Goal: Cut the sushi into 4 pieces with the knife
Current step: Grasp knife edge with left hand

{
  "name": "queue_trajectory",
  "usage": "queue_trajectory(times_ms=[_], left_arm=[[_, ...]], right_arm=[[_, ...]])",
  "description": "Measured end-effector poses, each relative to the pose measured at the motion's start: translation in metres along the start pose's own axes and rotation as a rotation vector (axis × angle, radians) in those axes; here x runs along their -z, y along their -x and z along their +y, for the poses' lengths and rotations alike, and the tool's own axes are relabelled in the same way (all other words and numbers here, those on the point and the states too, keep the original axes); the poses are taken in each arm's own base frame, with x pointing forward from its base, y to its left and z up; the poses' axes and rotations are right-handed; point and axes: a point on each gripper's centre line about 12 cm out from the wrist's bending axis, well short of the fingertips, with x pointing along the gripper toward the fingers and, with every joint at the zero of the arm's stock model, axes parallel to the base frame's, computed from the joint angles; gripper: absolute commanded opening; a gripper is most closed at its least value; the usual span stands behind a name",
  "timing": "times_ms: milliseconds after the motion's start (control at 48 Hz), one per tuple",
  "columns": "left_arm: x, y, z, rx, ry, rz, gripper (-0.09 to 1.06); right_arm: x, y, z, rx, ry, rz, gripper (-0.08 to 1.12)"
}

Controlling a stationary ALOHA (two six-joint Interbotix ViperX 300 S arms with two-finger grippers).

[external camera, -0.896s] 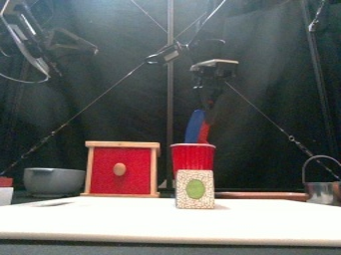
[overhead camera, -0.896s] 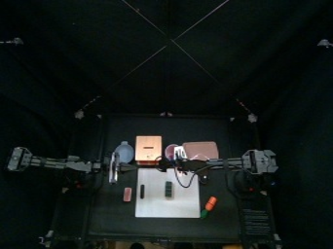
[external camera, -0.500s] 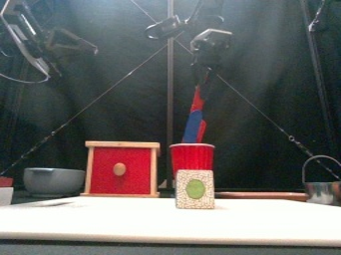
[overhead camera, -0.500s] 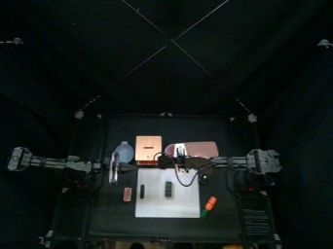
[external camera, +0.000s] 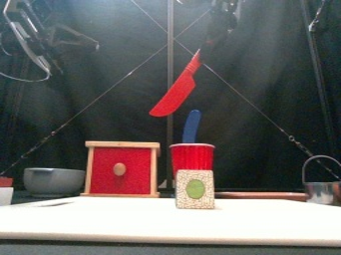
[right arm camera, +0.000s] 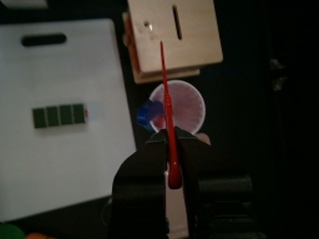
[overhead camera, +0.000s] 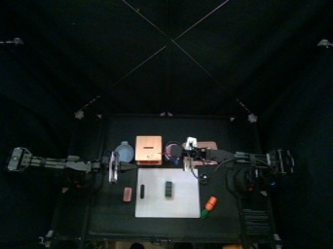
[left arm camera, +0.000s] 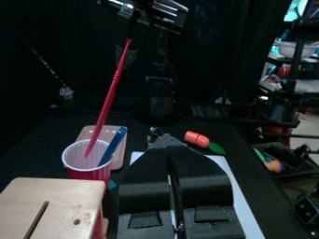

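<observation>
Open air above the red cup (external camera: 192,157): right fingers (right arm camera: 147,182) clamp the red knife (external camera: 173,93) clear of it; left fingers (left arm camera: 149,182) together.

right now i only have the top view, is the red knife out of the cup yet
Observer: Yes. In the front view the red knife hangs tilted, its lower end clear above the rim of the red cup.
Operator: is the blue one in the cup
Observer: Yes. The front view shows the blue knife standing in the cup alone.
Operator: is the grip closed
Observer: The right wrist view shows the right gripper shut on the red knife's thick end, the blade running out from between its jaws.
</observation>
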Motion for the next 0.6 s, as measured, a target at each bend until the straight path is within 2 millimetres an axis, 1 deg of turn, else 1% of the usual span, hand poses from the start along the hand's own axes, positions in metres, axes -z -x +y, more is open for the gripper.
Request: queue_trajectory(times_ms=[125,250,333,458,604], left_arm=[[-0.005,0.0,0.003,-0.014,0.0,-0.038,0.03],[-0.008,0.001,0.011,-0.053,0.018,-0.069,0.12],[-0.009,0.001,0.015,-0.079,0.042,-0.076,0.22],[-0.009,0.001,0.02,-0.115,0.086,-0.078,0.4],[-0.008,0.001,0.02,-0.121,0.101,-0.07,0.61]], right_arm=[[0.011,0.004,0.003,-0.04,-0.068,-0.104,0.25],[0.023,0.007,0.008,-0.087,-0.134,-0.199,0.25],[0.034,0.006,0.012,-0.123,-0.179,-0.255,0.25],[0.051,0.002,0.018,-0.169,-0.218,-0.342,0.25],[0.066,0.0,0.024,-0.213,-0.26,-0.457,0.25]])
